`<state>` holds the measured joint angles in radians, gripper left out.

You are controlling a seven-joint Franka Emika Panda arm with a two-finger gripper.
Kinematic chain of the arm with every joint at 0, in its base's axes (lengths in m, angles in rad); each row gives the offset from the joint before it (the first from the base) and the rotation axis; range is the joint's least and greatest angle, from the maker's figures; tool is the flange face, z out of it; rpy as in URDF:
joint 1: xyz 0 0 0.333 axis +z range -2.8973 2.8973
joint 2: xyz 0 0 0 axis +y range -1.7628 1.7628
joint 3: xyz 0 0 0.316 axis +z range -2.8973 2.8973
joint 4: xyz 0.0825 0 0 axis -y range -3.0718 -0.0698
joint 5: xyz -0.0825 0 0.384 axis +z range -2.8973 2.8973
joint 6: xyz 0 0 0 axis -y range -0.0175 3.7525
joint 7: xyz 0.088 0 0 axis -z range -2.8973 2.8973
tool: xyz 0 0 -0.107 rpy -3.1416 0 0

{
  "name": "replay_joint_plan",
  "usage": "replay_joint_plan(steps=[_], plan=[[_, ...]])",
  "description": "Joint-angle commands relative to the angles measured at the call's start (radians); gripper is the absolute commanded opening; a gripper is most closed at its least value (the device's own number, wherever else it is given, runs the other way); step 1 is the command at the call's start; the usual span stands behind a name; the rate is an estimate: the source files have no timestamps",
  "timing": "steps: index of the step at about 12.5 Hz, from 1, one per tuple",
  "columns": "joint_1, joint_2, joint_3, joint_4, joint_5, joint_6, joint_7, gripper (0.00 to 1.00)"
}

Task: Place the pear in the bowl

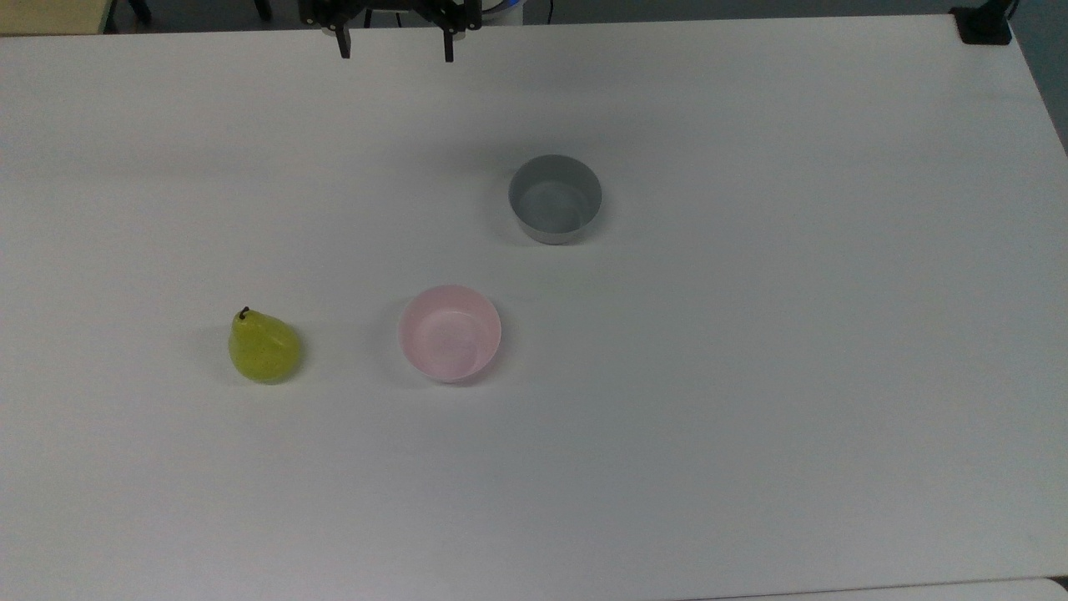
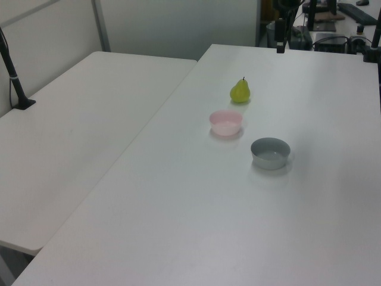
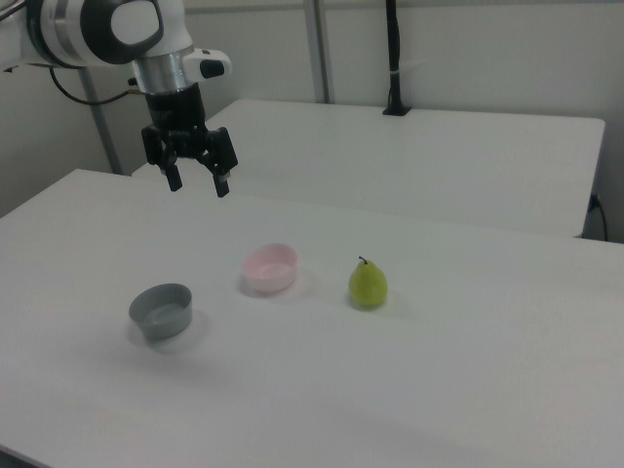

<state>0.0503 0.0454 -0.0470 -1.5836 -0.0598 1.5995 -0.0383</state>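
Pear (image 1: 264, 349), small and yellow-green with a short dark stem, stands upright on a white table (image 1: 751, 376). It is apart from the pink bowl (image 1: 450, 333), on the bowl's left in the top view and on its right in the right view, with bare tabletop between the two. The pink bowl is round, shallow and holds nothing. Past the pink bowl in the top view, toward the table's far edge and a little to the top view's right, sits a grey bowl (image 1: 555, 199), deeper and straighter-walled, also holding nothing. It is clear of the pink bowl. Farthest from the pink bowl, the robot's gripper (image 1: 393, 50) hangs in the air above the table's far edge, well apart from everything on it. Its two dark fingers (image 3: 173, 178) point down, spread wide with nothing between them.
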Motion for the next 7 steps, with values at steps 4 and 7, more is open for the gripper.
replay_joint_plan(steps=[4, 7], plan=[[-0.058, 0.04, -0.002, -0.009, 0.021, 0.114, -0.127, 1.0], [-0.102, 0.086, -0.002, 0.016, 0.023, 0.177, -0.152, 1.0]])
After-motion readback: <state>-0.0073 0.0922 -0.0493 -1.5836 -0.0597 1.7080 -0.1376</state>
